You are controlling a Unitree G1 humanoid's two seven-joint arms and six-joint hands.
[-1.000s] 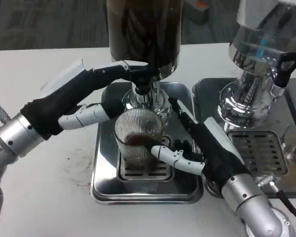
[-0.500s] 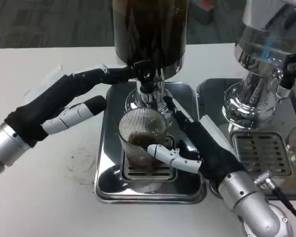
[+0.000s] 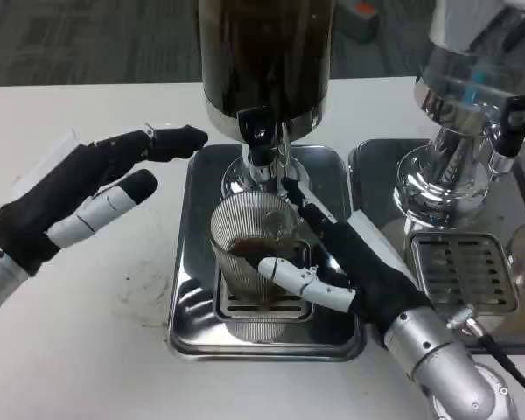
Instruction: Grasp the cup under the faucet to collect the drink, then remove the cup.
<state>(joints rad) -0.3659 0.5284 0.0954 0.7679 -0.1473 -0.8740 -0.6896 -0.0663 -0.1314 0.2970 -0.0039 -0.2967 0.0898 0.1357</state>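
Looking down at the white table, we see a ribbed clear cup standing on the grate of a steel tray, directly below the black faucet of the dark-filled dispenser. A shallow layer of brown drink sits in the cup's bottom.

Our right hand holds the cup: the thumb presses across its front wall, and the dark fingers wrap along its right and rear side. The silver forearm runs off toward the lower right corner.

Our left hand hovers over the table to the left of the tray, apart from the faucet and from the cup. It is empty, with its fingers stretched out and spread, the tips pointing toward the dispenser; the upper fingertip lies near the tray's left rim without touching the tap.

To the right we see a second dispenser with a clear, shiny body, a black tap and its own tray and grate. A cable trails by our right wrist. Faint brown smudges mark the table near the first tray's left edge.
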